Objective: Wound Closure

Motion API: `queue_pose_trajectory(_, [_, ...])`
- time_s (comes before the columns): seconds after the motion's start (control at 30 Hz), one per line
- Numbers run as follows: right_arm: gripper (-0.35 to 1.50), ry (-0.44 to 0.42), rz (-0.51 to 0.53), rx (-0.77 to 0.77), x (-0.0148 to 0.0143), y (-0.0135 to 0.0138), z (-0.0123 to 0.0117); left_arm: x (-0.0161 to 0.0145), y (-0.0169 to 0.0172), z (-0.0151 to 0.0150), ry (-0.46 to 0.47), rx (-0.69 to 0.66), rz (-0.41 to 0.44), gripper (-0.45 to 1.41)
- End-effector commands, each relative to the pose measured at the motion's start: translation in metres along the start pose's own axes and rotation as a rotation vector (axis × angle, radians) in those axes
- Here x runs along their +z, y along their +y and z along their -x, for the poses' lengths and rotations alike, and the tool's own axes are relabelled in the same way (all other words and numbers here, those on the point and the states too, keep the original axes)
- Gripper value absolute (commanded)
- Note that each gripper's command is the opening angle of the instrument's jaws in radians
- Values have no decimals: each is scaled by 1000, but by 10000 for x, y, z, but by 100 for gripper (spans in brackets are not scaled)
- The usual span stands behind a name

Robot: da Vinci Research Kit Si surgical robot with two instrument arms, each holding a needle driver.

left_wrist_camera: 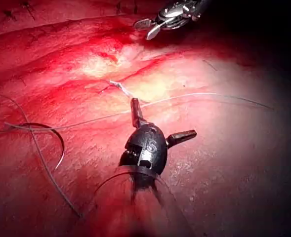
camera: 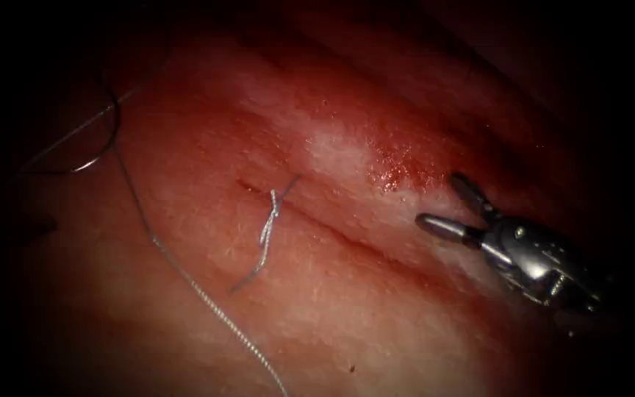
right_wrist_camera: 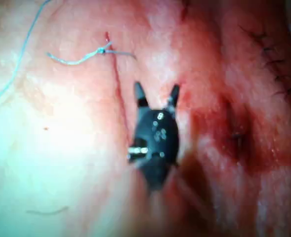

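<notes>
The right tool (camera: pixel 446 202) reaches in from the right and hangs over the right end of the cut (camera: pixel 347 239), its 2 jaws spread wide and holding nothing. In the left wrist view the left tool (left_wrist_camera: pixel 160 123) also has its jaws splayed wide and empty, just above the tissue (camera: pixel 332 309). The needle (camera: pixel 104 140) lies free on the tissue well left of the cut, far from both tools, its thread (camera: pixel 207 298) trailing away. 1 knotted stitch (camera: pixel 272 213) crosses the cut's left end.
</notes>
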Motion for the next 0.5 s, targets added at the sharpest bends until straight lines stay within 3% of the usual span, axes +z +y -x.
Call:
queue_pose_trajectory(0.03, [89, 1, -14, -6, 8, -7, 6, 14, -3, 3, 11, -9, -7, 138])
queue_pose_trajectory(0.13, [86, 2, -28, -13, 10, -13, 6, 42, -11, -1, -1, -16, -113, 116])
queue_pose_trajectory(0.27, [86, 2, -33, -11, 12, -17, 5, 99, -31, 7, -49, -68, -332, 100])
queue_pose_trajectory(0.3, [86, 2, -33, -11, 12, -17, 5, 99, -31, 7, -49, -68, -332, 100])
queue_pose_trajectory(0.4, [86, 2, -34, -11, 12, -17, 5, 135, -37, 29, -131, -116, -449, 88])
queue_pose_trajectory(0.5, [86, 2, -34, -11, 12, -17, 5, 144, -41, 39, -181, -148, -481, 88])
